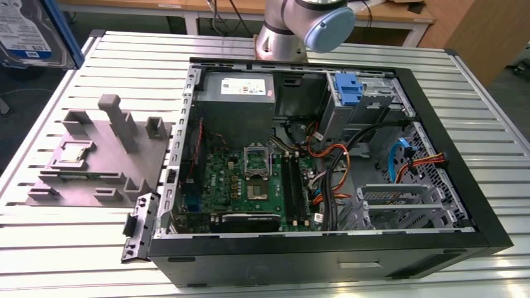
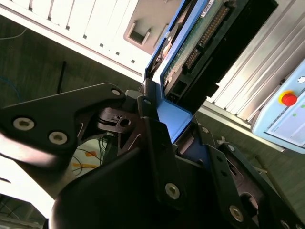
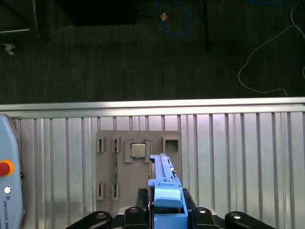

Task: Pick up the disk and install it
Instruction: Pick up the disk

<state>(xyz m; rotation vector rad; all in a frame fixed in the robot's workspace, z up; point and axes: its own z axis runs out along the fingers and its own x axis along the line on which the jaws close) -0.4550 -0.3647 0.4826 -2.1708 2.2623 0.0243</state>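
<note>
The gripper (image 3: 167,215) has its jaws clamped on the disk (image 2: 209,40), holding it by its blue bracket (image 3: 166,195). The disk hangs in the air over the grey fixture block (image 3: 107,164) on the slatted surface (image 3: 238,157), apart from the open computer case (image 1: 331,161).

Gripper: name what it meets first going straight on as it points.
Probably the grey fixture plate on the slatted table; the gripper, jaws shut on the disk, points down at it, depth unclear.

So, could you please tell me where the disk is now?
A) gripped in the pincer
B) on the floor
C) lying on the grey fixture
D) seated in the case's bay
A: in the first wrist view the pincer clamps the disk by its blue bracket, clear of the fixture beyond.
</note>
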